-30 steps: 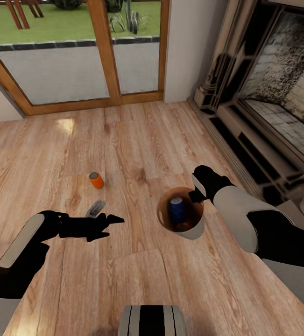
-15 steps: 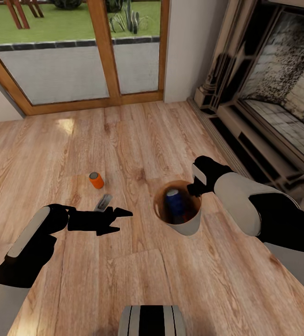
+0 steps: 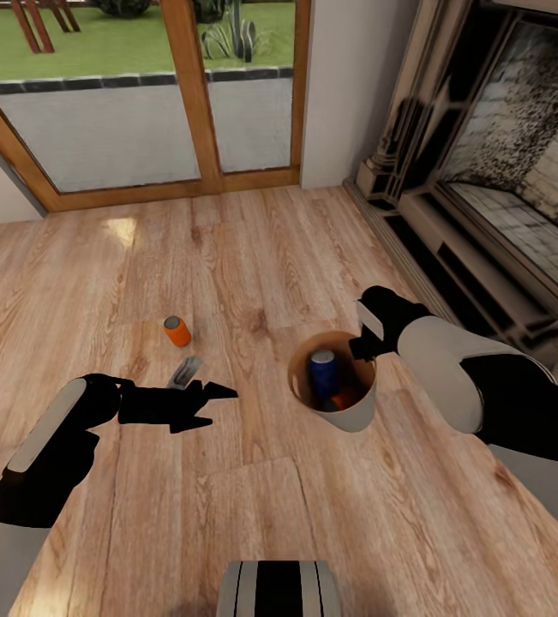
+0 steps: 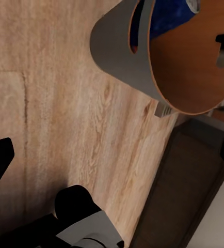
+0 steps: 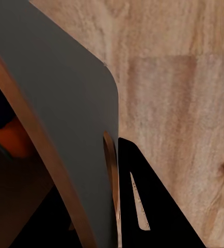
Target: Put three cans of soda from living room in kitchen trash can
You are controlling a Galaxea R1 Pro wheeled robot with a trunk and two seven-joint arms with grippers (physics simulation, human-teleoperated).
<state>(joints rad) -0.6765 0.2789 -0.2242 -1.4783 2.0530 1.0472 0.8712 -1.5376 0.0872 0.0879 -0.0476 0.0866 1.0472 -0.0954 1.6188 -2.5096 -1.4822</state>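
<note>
Soda cans first: the blue can (image 3: 322,368) and one orange can (image 3: 340,400) already sit inside the trash can (image 3: 347,418), while the last orange can (image 3: 176,330) lies alone on the wood floor (image 3: 253,514), well apart from the bin and nearer my left arm. The small grey piece by my left gripper (image 3: 214,398) is part of the gripper.

My right gripper (image 3: 360,347) is clamped on the bin's rim; the right wrist view shows one finger (image 5: 143,206) against the outside wall. My left gripper hangs empty, fingers spread wide, low over the floor and short of the loose can.

I judge I'm collecting the third can here in the living room. Next I need to push the left gripper forward and straddle the can.

Compared with a second ago, my left arm has reached further forward, and the bin has shifted slightly in my right grip.
</note>
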